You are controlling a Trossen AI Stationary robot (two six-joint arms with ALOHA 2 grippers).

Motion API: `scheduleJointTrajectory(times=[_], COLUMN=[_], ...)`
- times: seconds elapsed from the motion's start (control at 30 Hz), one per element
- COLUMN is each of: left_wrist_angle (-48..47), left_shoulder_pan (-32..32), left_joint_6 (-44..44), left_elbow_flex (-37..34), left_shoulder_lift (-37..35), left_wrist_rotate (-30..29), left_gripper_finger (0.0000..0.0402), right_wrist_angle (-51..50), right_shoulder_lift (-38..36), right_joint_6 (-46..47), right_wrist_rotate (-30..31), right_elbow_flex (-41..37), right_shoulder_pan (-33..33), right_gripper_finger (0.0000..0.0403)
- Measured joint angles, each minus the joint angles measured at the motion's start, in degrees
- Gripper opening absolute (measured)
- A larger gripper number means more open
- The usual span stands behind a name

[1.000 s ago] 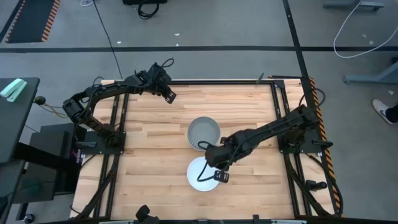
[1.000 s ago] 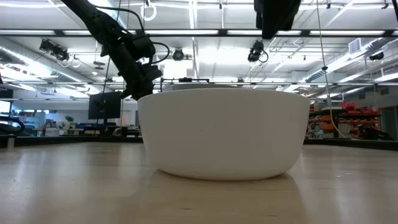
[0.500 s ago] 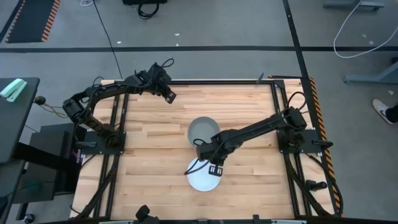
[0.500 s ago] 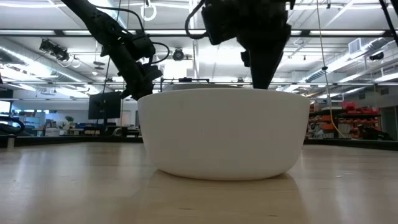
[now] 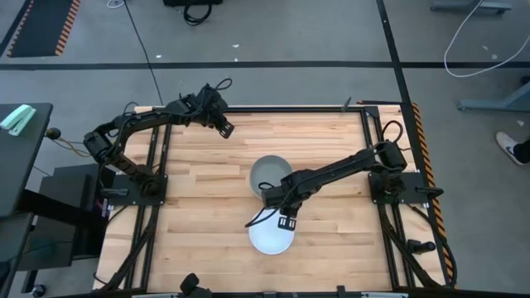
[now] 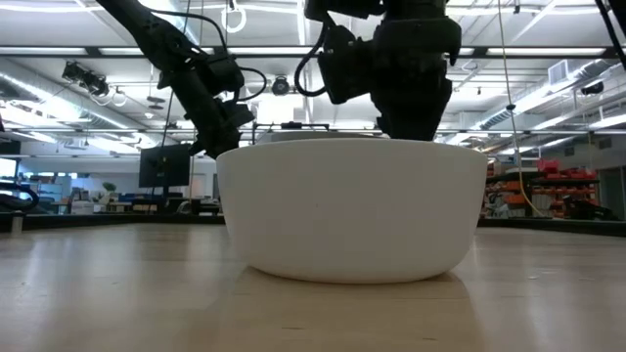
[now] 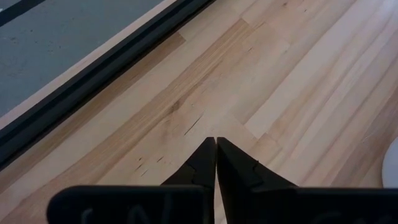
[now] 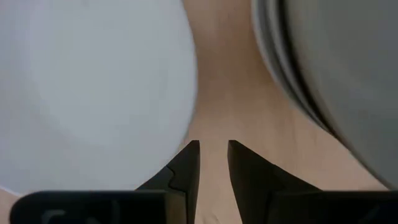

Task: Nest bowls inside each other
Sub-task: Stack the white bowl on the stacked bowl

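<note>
A white bowl (image 5: 269, 240) (image 6: 352, 210) (image 8: 93, 87) stands on its base near the table's near edge. Just beyond it stands a light grey bowl (image 5: 270, 174) (image 8: 336, 68); in the right wrist view further rims show nested under its rim. My right gripper (image 5: 287, 222) (image 8: 212, 149) hovers over the bare wood between these two, fingers a narrow gap apart, touching nothing. In the low view the white bowl hides its fingertips. My left gripper (image 5: 228, 130) (image 7: 216, 146) waits shut above the far left part of the table. No other bowls show separately.
The wooden table top (image 5: 199, 190) has bare room to the left and right of the bowls. A dark frame rail (image 7: 93, 81) runs along the far edge under my left gripper. The right arm (image 5: 339, 170) slants across the table's right half.
My right gripper has moved from above the white bowl's right rim toward the far edge and come down, and now stands over the gap between the two bowls. Both bowls have stayed where they were.
</note>
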Motion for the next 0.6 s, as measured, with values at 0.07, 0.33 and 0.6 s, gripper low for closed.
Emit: scheduleJointTrajectory(times=[0.07,0.33,0.6], left_wrist_angle=[0.0,0.0,0.0], left_shoulder_pan=[0.0,0.0,0.0], left_joint_6=[0.0,0.0,0.0], left_elbow_flex=[0.0,0.0,0.0], left_shoulder_lift=[0.0,0.0,0.0], left_wrist_rotate=[0.0,0.0,0.0], left_gripper_finger=[0.0019,0.0030,0.0018], right_wrist_angle=[-0.5,-0.1,0.4], right_shoulder_lift=[0.0,0.0,-3.0], right_joint_6=[0.2,0.5,1.3], right_wrist_rotate=[-0.5,-0.4,0.2], right_elbow_flex=[-0.3,-0.3,-0.2], right_shoulder_pan=[0.1,1.4,1.5], right_gripper_finger=[0.0091,0.0091,0.0091])
